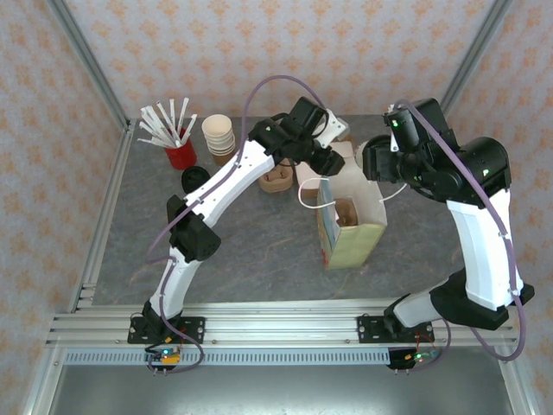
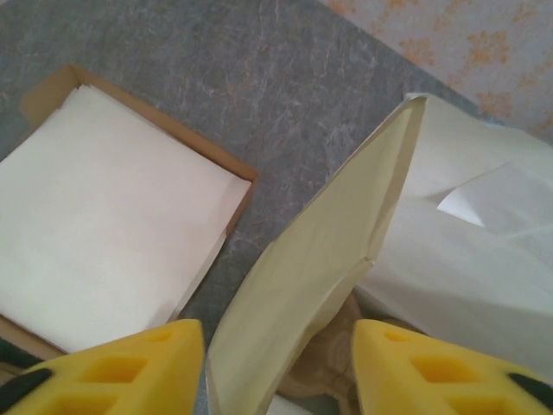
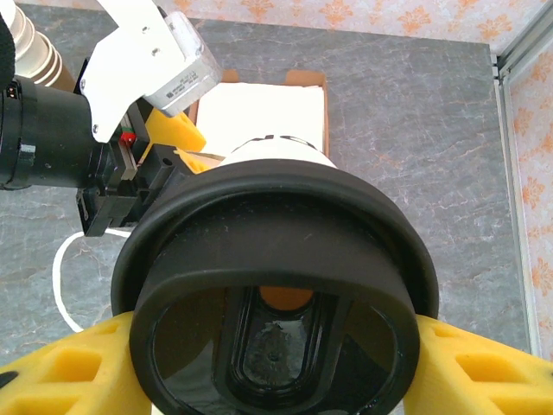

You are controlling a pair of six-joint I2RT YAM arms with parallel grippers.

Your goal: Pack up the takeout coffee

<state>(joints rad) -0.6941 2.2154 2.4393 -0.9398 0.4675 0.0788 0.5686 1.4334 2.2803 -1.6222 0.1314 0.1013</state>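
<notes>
Your right gripper (image 3: 276, 373) is clamped on the takeout coffee (image 3: 276, 285), its yellow fingers (image 3: 73, 367) pressed against either side of the cup just under the black lid, which faces the right wrist camera. The cup is held in the air above the table (image 1: 259, 251), just beside the far end of the paper bag (image 1: 352, 226), and it is not inside the bag. Your left gripper (image 2: 276, 372) is about half open with nothing pinched. The bag's cream wall rises between its two yellow fingers (image 2: 121, 367), and you can see a tan moulded shape low in the gap, though what it is cannot be told. The bag stands upright with its mouth open, a white handle looping off its left side. Just beyond the left gripper lies a shallow brown box of white napkins (image 2: 104, 225). Farther left on the table sit a brown cup carrier (image 1: 276, 178), a loose black lid (image 1: 193, 179), a stack of lidless cream cups (image 1: 219, 134) and a red holder (image 1: 180, 156) bristling with white sticks.
</notes>
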